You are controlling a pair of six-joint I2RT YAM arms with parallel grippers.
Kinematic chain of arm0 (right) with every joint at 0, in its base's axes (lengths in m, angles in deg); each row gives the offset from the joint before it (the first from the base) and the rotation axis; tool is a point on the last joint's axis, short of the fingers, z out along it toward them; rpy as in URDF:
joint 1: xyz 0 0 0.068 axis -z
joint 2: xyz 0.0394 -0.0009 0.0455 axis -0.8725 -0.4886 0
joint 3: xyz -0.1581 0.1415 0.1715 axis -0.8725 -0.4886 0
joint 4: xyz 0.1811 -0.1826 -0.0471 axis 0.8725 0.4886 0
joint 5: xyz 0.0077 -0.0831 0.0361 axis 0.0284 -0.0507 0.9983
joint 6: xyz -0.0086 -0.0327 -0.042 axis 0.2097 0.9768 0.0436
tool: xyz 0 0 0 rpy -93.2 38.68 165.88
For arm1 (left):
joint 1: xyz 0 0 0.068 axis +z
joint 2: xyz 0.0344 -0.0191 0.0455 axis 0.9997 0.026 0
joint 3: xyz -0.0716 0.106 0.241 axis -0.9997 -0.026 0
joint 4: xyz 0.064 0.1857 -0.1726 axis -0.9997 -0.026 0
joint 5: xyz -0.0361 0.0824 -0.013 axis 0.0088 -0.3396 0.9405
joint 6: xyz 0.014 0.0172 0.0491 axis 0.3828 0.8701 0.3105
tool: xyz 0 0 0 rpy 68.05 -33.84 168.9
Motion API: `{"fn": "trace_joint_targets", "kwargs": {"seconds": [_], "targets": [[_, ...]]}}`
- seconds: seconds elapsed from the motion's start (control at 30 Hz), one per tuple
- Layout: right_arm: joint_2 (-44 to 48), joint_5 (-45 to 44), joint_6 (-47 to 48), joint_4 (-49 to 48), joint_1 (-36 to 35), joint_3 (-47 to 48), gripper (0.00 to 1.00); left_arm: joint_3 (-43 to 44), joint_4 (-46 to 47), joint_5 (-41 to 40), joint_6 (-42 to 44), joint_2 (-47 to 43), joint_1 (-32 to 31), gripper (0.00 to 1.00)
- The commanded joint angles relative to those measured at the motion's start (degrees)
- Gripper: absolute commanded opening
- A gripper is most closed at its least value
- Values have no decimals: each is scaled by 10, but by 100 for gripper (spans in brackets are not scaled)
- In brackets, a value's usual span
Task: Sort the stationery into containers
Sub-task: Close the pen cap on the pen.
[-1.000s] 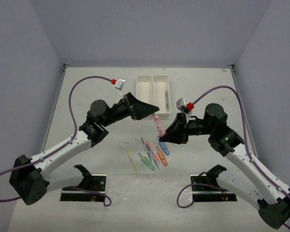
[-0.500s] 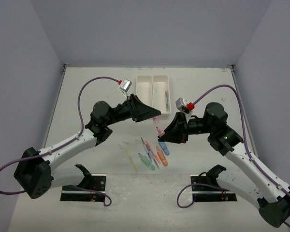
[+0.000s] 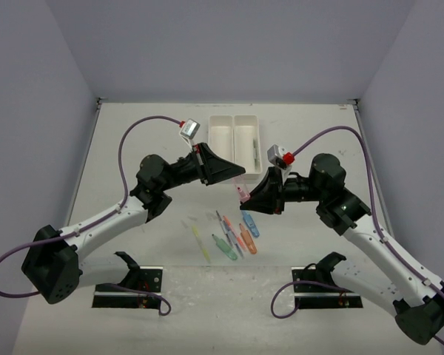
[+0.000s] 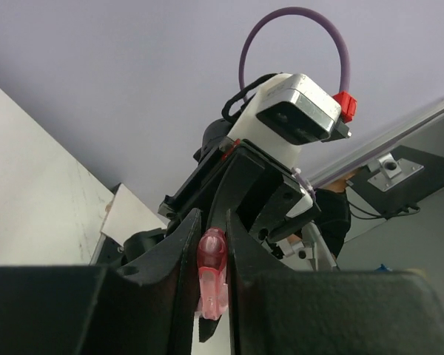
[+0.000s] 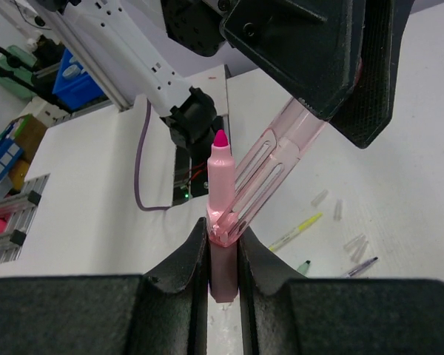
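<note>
The pink marker (image 5: pixel 220 185) is gripped by its barrel in the closed right end effector (image 5: pixel 223 238). It is held in the air above the bench (image 3: pixel 170 251), just near of the tray (image 3: pixel 234 133). Its bare magenta tip is pointed away from the fingers, toward the left end effector (image 4: pixel 212 231), which is closed on the clear pink cap (image 4: pixel 212 270). The cap is held off the tip and slanted beside it. Loose pens (image 3: pixel 233 238) are scattered on the bench below, and one pen (image 3: pixel 254 154) is seen in the tray's right compartment.
</note>
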Motion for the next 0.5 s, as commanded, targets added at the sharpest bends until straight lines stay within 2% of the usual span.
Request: {"fn": "trace_joint_targets", "kwargs": {"seconds": [0.0, 0.17, 0.33, 0.47], "targets": [[-8, -59, -23, -23, -1, 30, 0, 17, -20, 12, 44, -24, -2, 0], [-8, -103, -95, -19, -1, 31, 0, 28, -66, -25, 126, -53, -3, 0], [10, -112, -179, -55, -2, 32, 0, 21, -66, -46, 161, -61, -3, 0], [10, -100, -213, -71, -2, 39, 0, 15, -41, -34, 162, -49, -3, 0]]}}
